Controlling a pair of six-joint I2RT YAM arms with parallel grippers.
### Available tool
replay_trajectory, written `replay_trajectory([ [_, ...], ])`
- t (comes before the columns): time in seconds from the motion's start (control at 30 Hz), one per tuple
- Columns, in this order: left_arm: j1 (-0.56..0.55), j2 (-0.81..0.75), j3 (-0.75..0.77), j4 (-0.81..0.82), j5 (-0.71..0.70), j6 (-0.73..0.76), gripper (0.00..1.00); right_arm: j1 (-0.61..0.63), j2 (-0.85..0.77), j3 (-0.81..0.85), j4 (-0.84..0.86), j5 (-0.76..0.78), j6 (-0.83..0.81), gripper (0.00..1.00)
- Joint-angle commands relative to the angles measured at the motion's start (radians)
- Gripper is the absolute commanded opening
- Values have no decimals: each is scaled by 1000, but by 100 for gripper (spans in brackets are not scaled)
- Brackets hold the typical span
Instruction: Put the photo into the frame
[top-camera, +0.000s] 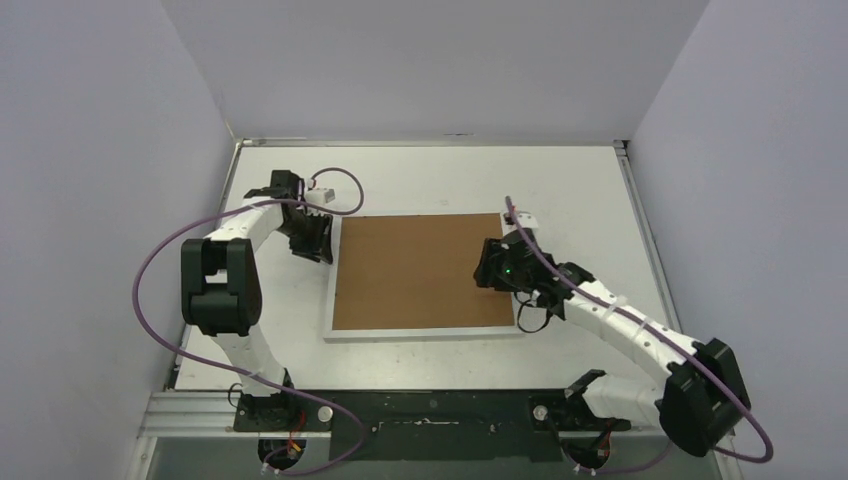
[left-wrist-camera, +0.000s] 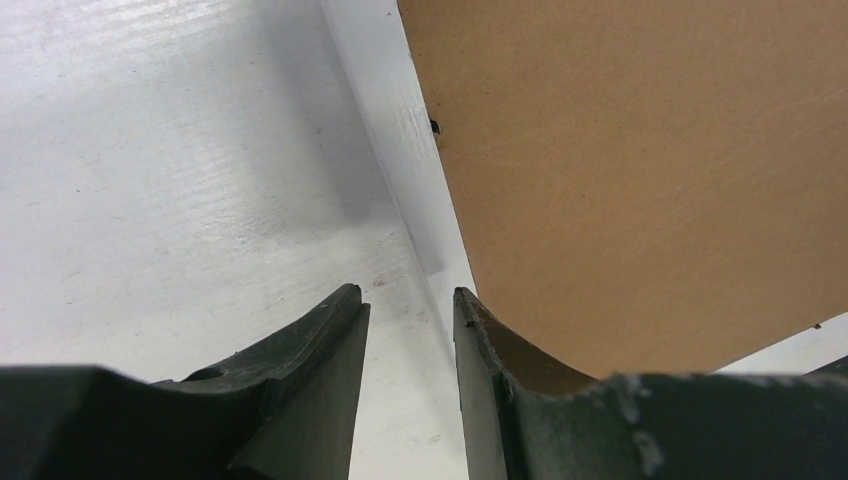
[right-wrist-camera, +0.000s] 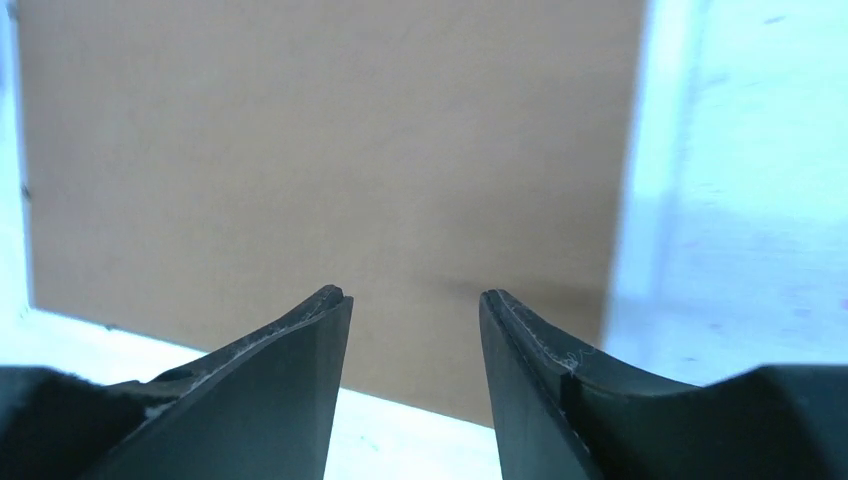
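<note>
Top external view: the frame (top-camera: 425, 333) lies on the table (top-camera: 570, 180), the brown backing board (top-camera: 420, 270) filling it. The left claw (left-wrist-camera: 405, 300), jaws apart, straddles its 9 o'clock rim. The right claw (right-wrist-camera: 412, 295), jaws apart, hovers at 3 o'clock.

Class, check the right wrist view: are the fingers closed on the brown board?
No, the right fingers stand apart, and the brown board shows uncovered through the gap.

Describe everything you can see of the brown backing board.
The backing board is a plain brown cardboard-like rectangle, matte and unprinted, lying inside the white frame, whose rim shows along its left and near sides. The right gripper hangs open over its right edge; the left gripper sits at its left edge, contact unclear.
</note>
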Motion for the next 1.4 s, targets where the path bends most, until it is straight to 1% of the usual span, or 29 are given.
replay_trajectory([
  [0.0,9,-42,40,-15,21,10,35,-156,-133,-31,-70,-49,-34,53],
  [0.07,9,-41,35,-10,20,9,35,-230,-147,-50,-73,-103,-57,54],
  [0.17,9,-37,29,-8,22,4,35,-311,-147,-88,-32,-203,-68,54],
  [0.37,8,-33,19,1,23,1,35,-396,-107,-147,47,-345,-56,53],
  [0.6,-4,-27,-14,29,28,-6,35,-410,-87,-198,91,-408,-20,52],
  [0.77,-6,-18,-43,56,17,-6,35,-411,-59,-211,79,-403,-28,52],
  [0.97,-12,-16,-67,75,7,-4,35,-411,-71,-212,65,-401,-38,53],
  [1.13,-12,-16,-74,80,5,-2,35,-411,-63,-227,90,-421,-25,53],
  [1.37,-11,-13,-85,91,20,0,28,-411,-56,-231,117,-450,-3,52],
])
